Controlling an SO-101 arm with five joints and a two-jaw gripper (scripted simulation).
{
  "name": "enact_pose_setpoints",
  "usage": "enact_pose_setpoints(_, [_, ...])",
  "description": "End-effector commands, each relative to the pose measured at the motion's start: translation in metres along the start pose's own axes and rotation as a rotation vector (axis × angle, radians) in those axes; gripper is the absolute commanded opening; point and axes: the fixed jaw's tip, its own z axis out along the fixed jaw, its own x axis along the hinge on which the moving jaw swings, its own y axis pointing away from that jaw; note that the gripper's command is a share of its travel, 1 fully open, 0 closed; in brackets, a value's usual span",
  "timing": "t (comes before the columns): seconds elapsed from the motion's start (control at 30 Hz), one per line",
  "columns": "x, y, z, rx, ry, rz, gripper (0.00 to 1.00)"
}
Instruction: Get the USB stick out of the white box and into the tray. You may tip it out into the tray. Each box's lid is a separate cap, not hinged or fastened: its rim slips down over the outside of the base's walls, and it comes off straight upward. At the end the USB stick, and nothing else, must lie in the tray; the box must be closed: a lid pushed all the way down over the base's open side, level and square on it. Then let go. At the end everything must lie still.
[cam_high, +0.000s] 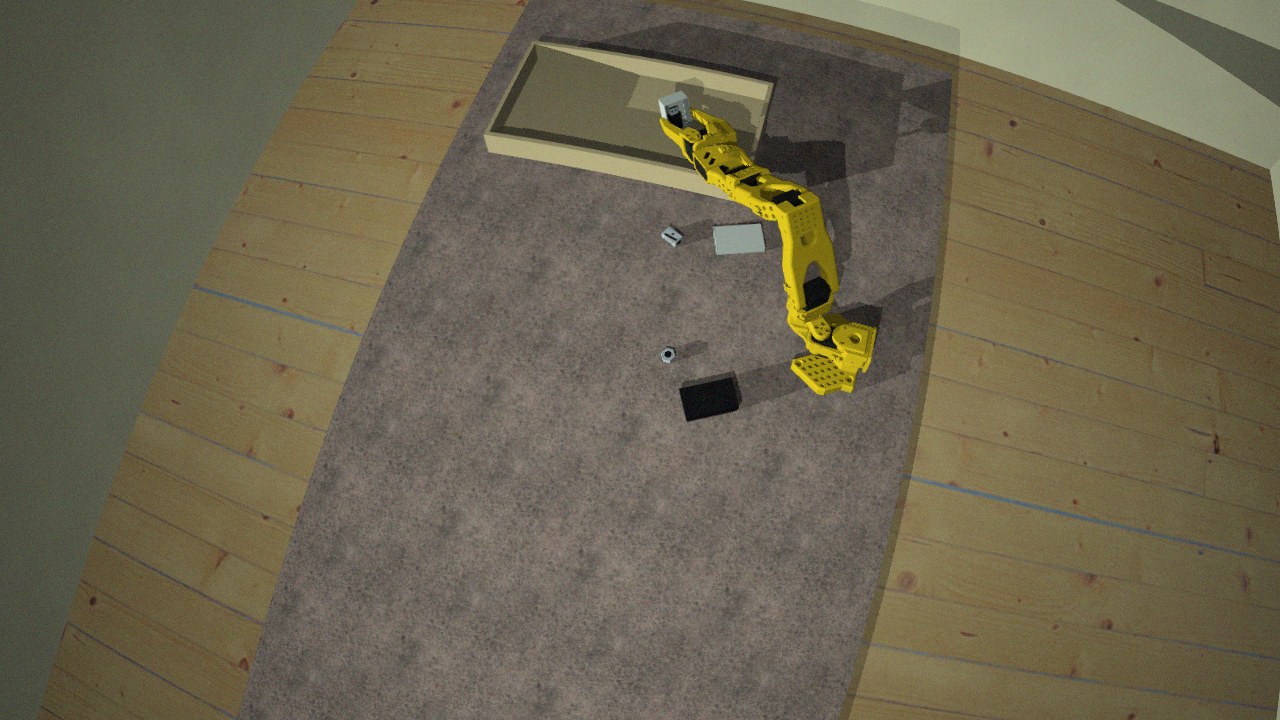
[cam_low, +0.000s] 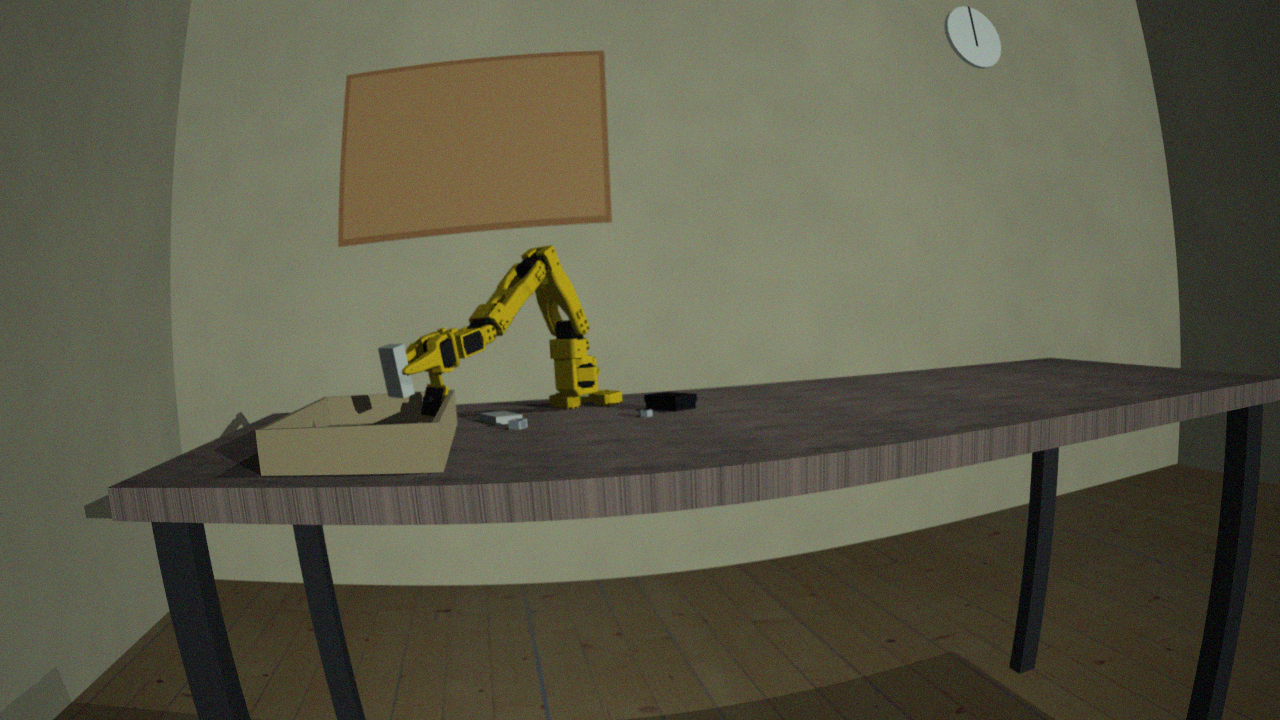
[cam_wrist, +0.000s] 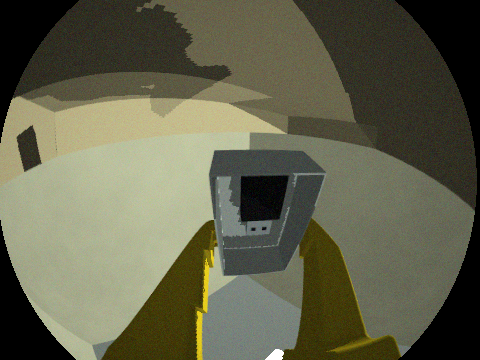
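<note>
My gripper (cam_wrist: 263, 254) is shut on the open white box base and holds it tipped on its side just above the right end of the tan tray (cam_high: 617, 116). The box also shows in the top view (cam_high: 672, 109) and in the side view (cam_low: 394, 369). In the wrist view the box's open side faces me, and a dark USB stick (cam_wrist: 263, 202) still sits inside it. The white lid (cam_high: 739, 239) lies flat on the mat, apart from the box, between the tray and the arm's base.
A closed black box (cam_high: 708, 399) lies on the mat near the arm's base (cam_high: 832, 362). A small grey clip-like piece (cam_high: 672, 235) lies left of the white lid. A small grey nut (cam_high: 667, 355) lies above the black box.
</note>
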Motion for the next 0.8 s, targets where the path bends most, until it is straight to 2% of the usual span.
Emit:
enact_pose_setpoints(0.0, [0.011,-0.0036,-0.0011,0.01,0.049,0.012,0.21])
enact_pose_setpoints(0.77, [0.0058,-0.0044,-0.0012,0.011,0.049,0.015,0.21])
